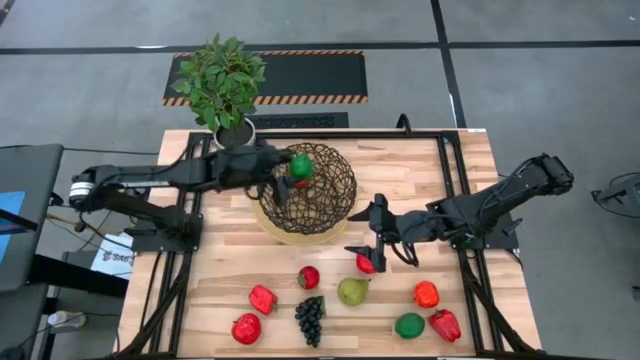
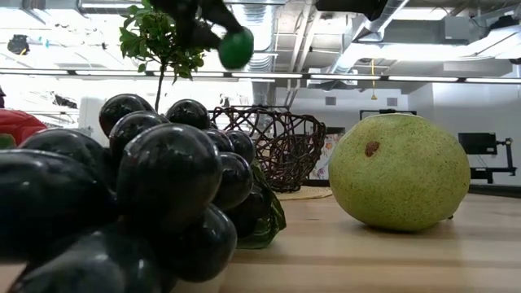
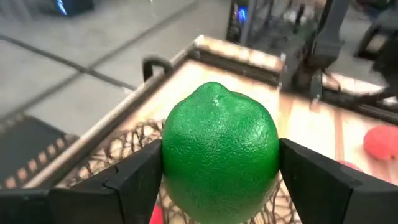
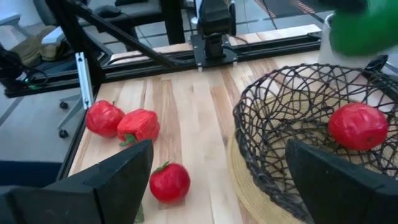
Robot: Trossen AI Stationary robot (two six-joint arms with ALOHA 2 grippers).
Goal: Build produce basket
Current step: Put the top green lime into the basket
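Left pincer (image 1: pixel 296 170) grips a green lime (image 1: pixel 300 165) across its middle, held above the basket (image 1: pixel 305 190), over its rim on the plant side. The lime looks light and rigid, so likely to slip; mid-body grip judged sound. Right pincer (image 1: pixel 366 240) stands open just beside the basket, over the tabletop (image 1: pixel 470 310).

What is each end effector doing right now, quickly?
Left end effector: closed on the green lime, above the basket.
Right end effector: open, holding nothing, beside the basket.
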